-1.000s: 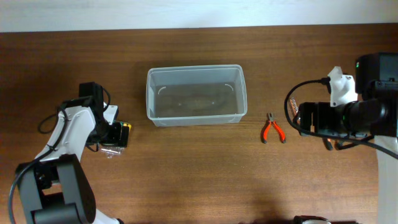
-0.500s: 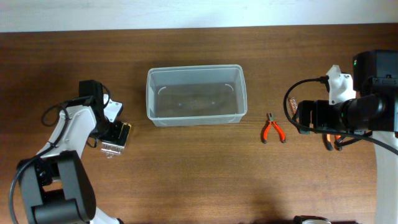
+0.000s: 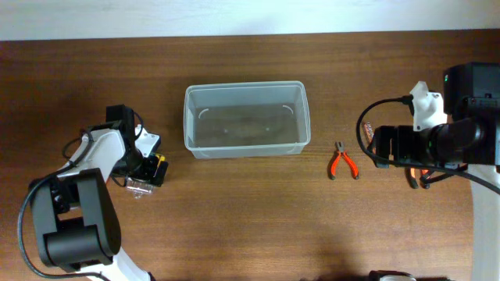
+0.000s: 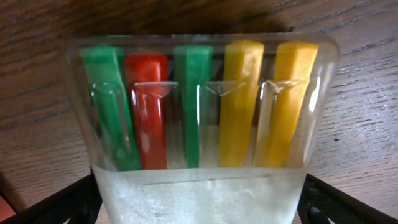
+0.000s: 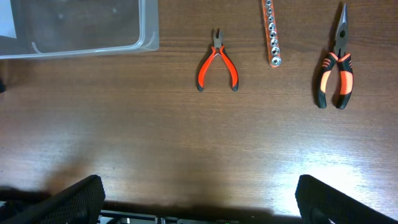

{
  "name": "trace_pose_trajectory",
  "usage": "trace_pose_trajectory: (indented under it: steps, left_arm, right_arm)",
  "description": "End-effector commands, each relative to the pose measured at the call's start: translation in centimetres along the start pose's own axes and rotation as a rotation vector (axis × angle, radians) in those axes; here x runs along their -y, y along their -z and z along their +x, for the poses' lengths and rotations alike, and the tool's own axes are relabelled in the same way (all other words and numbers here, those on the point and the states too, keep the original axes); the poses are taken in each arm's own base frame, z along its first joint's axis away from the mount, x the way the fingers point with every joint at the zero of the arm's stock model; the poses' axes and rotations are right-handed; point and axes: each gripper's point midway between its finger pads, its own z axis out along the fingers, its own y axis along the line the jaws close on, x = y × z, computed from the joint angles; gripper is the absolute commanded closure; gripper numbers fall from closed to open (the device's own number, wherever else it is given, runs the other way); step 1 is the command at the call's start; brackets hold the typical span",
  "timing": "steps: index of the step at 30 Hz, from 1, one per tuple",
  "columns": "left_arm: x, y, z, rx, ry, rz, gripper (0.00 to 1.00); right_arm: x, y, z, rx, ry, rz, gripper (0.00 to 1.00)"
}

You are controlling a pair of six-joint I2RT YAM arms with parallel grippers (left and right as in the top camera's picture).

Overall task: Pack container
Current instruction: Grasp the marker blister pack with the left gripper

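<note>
Left gripper sits out at nine o'clock on the table, and it's the only mover: over the last second its wrist has swung round and the arm has tucked in closer, while the clear pack of coloured pieces has hardly budged. In the wrist view the dark fingers flank the pack's two sides, with green, red, green, yellow and yellow showing through the plastic. Whether they're pinching it or just bracketing it, I can't tell from here. It looks like a re-squaring on the pack before a lift, not a carry yet.

The container waits at twelve o'clock, upright, apparently bare inside, well apart from that pack, so packing hasn't started.

At three o'clock, the right gripper has barely stirred. Its fingers are spread wide with nothing between them, hanging above bare wood. Ahead of it lie the small red pliers, a socket rail and the orange-and-black long-nose pliers, all untouched. The left side looks set to go first.
</note>
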Motion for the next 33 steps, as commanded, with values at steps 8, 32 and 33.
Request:
trace_pose_trajectory:
  steps: [8,32,33]
  left_arm:
    - [0.6,-1.7,0.7,-0.046,-0.011,0.034,0.15]
    - [-0.3,0.9,-1.2,-0.021,0.067,0.022,0.98]
    - [-0.5,1.6,-1.6,-0.016,0.073,0.020,0.98]
  right_arm:
    - [0.1,-0.1,0.1,-0.008,-0.015,0.000,0.01]
    - [0.1,-0.1,0.1,-0.009,-0.015,0.000,0.01]
    - [0.1,-0.1,0.1,-0.009,-0.015,0.000,0.01]
